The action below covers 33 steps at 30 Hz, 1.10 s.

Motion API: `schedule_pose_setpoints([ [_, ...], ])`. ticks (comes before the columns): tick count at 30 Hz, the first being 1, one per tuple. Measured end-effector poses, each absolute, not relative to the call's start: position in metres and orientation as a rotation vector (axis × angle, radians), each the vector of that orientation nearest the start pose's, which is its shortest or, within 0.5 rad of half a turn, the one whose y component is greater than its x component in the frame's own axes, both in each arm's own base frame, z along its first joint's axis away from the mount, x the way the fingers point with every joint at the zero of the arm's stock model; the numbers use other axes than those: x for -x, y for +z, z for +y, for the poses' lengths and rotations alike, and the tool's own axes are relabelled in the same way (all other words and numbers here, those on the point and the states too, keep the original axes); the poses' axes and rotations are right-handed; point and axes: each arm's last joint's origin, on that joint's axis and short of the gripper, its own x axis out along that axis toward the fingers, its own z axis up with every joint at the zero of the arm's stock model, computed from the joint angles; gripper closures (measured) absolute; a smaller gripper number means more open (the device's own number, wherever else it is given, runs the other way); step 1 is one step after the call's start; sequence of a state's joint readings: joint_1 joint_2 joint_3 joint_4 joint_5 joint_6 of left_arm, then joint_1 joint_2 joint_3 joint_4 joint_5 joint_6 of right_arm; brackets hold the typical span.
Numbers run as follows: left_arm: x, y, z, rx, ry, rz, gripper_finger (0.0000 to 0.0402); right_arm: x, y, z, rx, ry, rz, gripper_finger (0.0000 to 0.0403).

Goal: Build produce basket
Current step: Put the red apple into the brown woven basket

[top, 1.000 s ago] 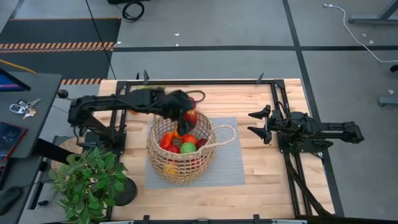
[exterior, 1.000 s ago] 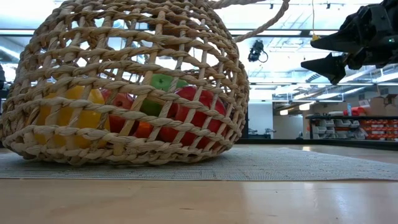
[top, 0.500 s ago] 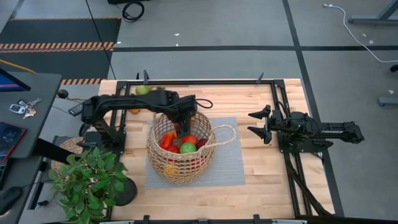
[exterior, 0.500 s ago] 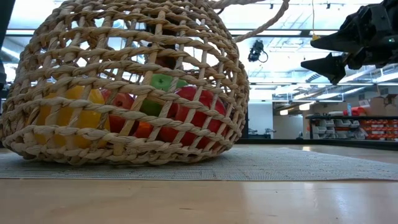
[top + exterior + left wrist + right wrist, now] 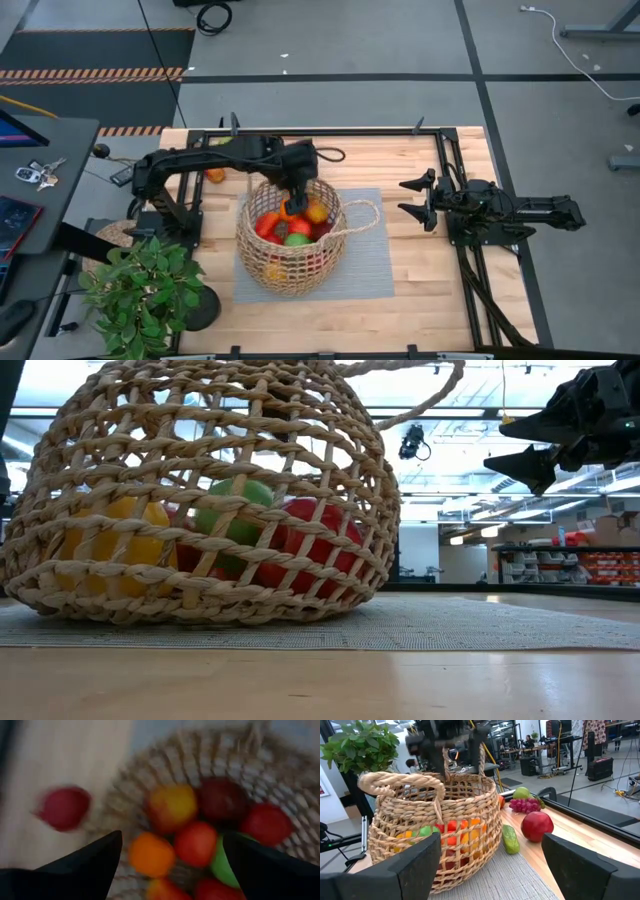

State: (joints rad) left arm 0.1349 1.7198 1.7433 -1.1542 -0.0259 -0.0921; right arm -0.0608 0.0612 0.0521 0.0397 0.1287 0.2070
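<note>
The tan wicker basket (image 5: 290, 240) stands by its bottom on a grey mat (image 5: 370, 260), one loop handle toward the right arm. Produce fills it: red, orange, green, yellow-red and dark maroon pieces (image 5: 195, 842). My left gripper (image 5: 297, 193) hangs open above the basket's far side, pointing steeply down, its fingers (image 5: 95, 862) over the fruit and touching nothing. It also shows above the rim in the right wrist view (image 5: 462, 755). My right gripper (image 5: 404, 198) waits open and level, to the right of the basket.
Loose produce lies on the wood beyond the basket: a red apple (image 5: 537, 826), a green piece (image 5: 510, 839), purple grapes (image 5: 524, 805) and a green pear (image 5: 521, 793). A leafy potted plant (image 5: 145, 290) stands at the near left corner. Bare wood lies on the near right.
My left gripper, open throughout, has tipped further downward over the basket's far side. Inside the basket the fruit has shifted: the green piece sits lower and farther left in the low view, and a yellow-red piece now shows on top of the pile.
</note>
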Motion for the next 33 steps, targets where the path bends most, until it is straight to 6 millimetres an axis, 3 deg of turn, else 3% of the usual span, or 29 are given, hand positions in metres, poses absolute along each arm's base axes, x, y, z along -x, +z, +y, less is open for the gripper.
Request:
schedule_pose_setpoints([
  [6, -0.317, 0.380, 0.067, -0.015, 0.387, 1.021, 0.0049, -0.098, 0.180, -0.010, -0.207, -0.186, -0.051, 0.0054],
  [13, -0.265, 0.388, 0.117, 0.059, 0.624, 0.913, 0.0049, -0.098, 0.181, -0.010, -0.208, -0.185, -0.057, 0.0054],
  [21, -0.214, 0.366, 0.165, 0.233, 0.916, 0.741, 0.0049, -0.098, 0.181, -0.010, -0.208, -0.185, -0.061, 0.0054],
  [26, -0.194, 0.332, 0.186, 0.309, 1.021, 0.841, 0.0049, -0.098, 0.181, -0.010, -0.208, -0.185, -0.061, 0.0054],
  [33, -0.170, 0.299, 0.194, 0.410, 1.076, 1.008, 0.0049, -0.098, 0.181, -0.010, -0.208, -0.185, -0.061, 0.0054],
])
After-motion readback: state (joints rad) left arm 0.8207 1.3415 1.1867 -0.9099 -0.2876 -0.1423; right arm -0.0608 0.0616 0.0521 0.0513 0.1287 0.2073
